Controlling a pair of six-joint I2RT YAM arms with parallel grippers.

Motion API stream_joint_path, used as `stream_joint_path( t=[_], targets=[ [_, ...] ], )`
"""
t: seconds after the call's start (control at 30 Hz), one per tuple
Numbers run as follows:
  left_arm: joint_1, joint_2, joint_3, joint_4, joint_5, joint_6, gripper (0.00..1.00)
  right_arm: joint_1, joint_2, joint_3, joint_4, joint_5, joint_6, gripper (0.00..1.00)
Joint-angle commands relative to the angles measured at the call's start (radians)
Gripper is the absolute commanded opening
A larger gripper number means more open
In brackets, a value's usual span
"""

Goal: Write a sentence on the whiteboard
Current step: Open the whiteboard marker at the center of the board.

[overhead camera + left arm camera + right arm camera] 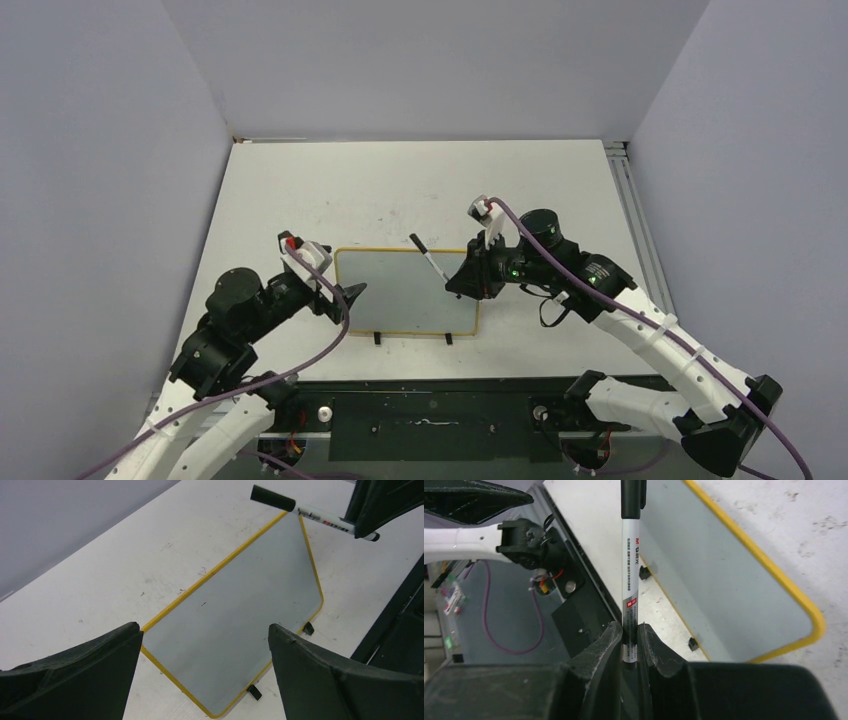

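Whiteboard [405, 290]: one, I see it flat on the surface [400, 190]; two black feet [377, 338].
Marker [432, 262]: one.
Left hand [345, 295]: wide, empty, at the board's left edge.
Right hand [462, 280]: clamped on it.

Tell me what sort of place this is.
Probably a robot lab test cell: plain grey walls box in a scuffed white table, a left arm and right arm are mounted at its near edge, and loose cables trail below.

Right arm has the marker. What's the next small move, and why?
Probably bring the open left gripper to the black cap: the right gripper pinches the marker by its tail, the cap seems on, and the whiteboard is unmarked.
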Motion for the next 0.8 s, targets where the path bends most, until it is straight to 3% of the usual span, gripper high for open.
stream_joint_path(
  t=[0.0,0.17,0.33,0.67,0.77],
  targets=[
    [-0.088,-0.058,0.006,-0.029,-0.013,0.069,0.97,0.011,0.035,0.062,-0.056,-0.182,-0.017,0.05],
    [-0.203,-0.099,-0.031,-0.039,-0.024,0.099,0.97,0.017,0.027,0.041,-0.116,-0.244,0.018,0.05],
    [-0.314,-0.039,0.024,-0.114,-0.027,0.142,0.98,0.018,0.042,0.013,-0.136,-0.333,0.042,0.05],
    [-0.586,0.042,0.052,-0.219,-0.302,0.246,0.99,0.042,0.186,0.011,-0.295,-0.373,-0.026,0.05],
    [-0.655,0.101,0.056,-0.219,-0.309,0.255,0.99,0.058,0.225,0.005,-0.299,-0.399,-0.035,0.05]
  ],
)
